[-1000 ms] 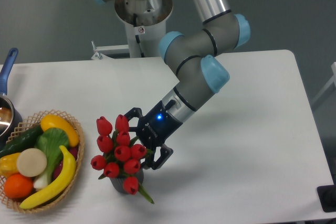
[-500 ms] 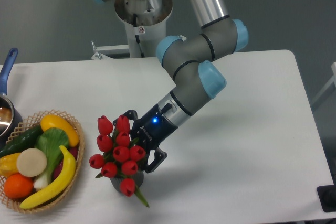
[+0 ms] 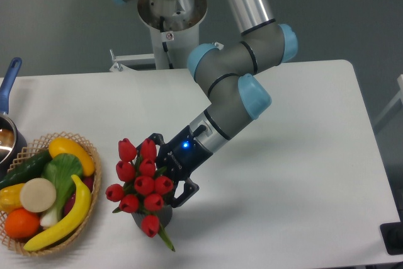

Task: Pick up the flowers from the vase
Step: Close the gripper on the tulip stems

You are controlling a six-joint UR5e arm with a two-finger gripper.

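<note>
1. From the fixed camera, the gripper point(image 3: 169, 171) reaches into the right side of the flowers point(image 3: 140, 184). One of its fingers point(image 3: 153, 139) shows above the blooms and another below, spread around the bunch; they have not clenched on the stems.
2. The flowers sit in the vase point(image 3: 158, 214), near the front edge of the counter point(image 3: 302, 155), so I judge that the approach is done while the grasp and lift remain.
3. I count one bunch of about nine red buds, one vase, one wicker basket point(image 3: 82, 213) of produce to the left, and one blue-handled pot point(image 3: 9, 80) at the far left.
</note>
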